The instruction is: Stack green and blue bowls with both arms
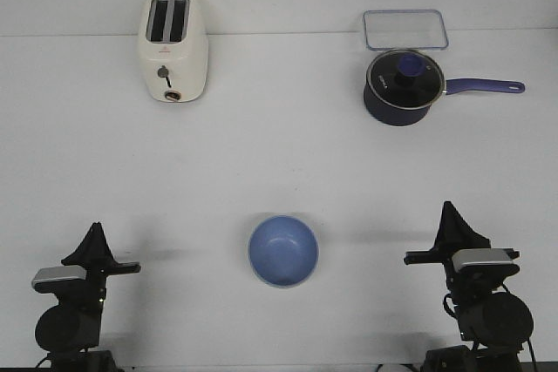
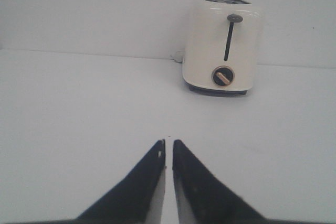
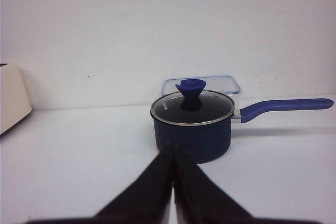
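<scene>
A cream two-slot toaster (image 1: 174,48) stands on the white table (image 1: 279,154), lever and round dial facing the near edge. Well to its right sits a dark blue saucepan (image 1: 403,87) — glass lid on, handle pointing away from the toaster — with a clear rectangular container (image 1: 405,30) just behind it.

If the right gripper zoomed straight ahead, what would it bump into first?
Most likely the saucepan. In the right wrist view the right gripper, shut, points straight at its dark blue side, and nothing shows on the bare table between them. The front view agrees roughly, though the exact line is hard to judge.
</scene>
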You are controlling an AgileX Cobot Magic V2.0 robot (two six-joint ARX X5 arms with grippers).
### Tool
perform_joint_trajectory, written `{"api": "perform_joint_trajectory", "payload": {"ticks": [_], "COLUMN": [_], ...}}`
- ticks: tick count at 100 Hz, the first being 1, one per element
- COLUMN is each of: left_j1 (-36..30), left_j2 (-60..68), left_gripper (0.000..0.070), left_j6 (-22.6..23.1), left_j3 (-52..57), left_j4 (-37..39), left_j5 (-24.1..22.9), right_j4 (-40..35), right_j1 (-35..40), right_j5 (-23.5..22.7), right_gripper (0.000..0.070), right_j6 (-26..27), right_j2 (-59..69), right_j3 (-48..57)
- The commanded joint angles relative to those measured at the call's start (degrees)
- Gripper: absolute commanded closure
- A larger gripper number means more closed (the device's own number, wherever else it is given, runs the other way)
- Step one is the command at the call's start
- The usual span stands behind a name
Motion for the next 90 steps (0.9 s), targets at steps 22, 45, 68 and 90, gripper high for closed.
{"api": "perform_joint_trajectory", "payload": {"ticks": [22, 45, 68, 90], "left_j1": [0.00, 0.00, 0.00, 0.00], "left_j2": [-0.09, -0.09, -0.09, -0.09], "left_gripper": [0.0685, 0.0685, 0.0685, 0.0685], "left_j6": [-0.15, -0.15, -0.15, -0.15], "left_j3": [-1.14, -1.14, -1.14, -1.14], "left_j4": [0.63, 0.63, 0.63, 0.63], "left_j5": [0.24, 0.24, 0.24, 0.22], "right_j4": [0.63, 0.63, -0.17, -0.02], "right_j1": [0.15, 0.09, -2.16, -4.96], "right_j5": [-0.04, 0.28, -0.33, 0.33], "right_gripper": [0.0700, 0.0700, 0.0700, 0.0700], "right_j6": [-0.22, -2.36, -17.05, -24.87], "right_j2": [-0.07, -0.09, -4.98, -11.58], "right_j3": [0.44, 0.37, -4.31, -13.66]}}
